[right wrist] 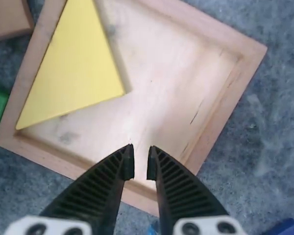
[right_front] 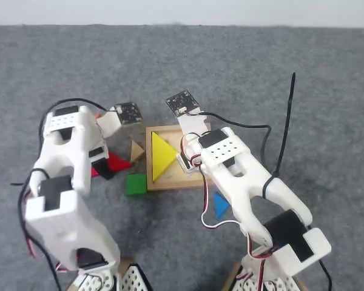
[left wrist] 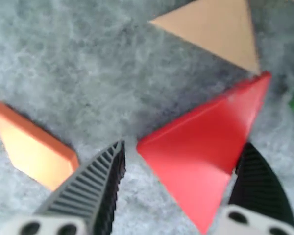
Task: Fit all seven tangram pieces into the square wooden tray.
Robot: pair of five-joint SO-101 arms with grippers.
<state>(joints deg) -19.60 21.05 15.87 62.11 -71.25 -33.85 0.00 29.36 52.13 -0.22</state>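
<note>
Table (right_front: 261, 73): grey, fuzzy cover, with a pale wall behind it.
Square wooden tray (right wrist: 245, 63): holds one yellow triangle (right wrist: 73, 73), set against one wall.
Red triangle (left wrist: 206, 147): lies flat on the table, outside the tray.
Left tool (left wrist: 184, 149): wide open and astride the red triangle; it should close on a corner and the long edge opposite.
Right tool (right wrist: 139, 156): nearly closed and empty, above the tray.

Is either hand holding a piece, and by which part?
Nothing is gripped. The left hand sits open around the red triangle; the right hand is empty above the tray.
</note>
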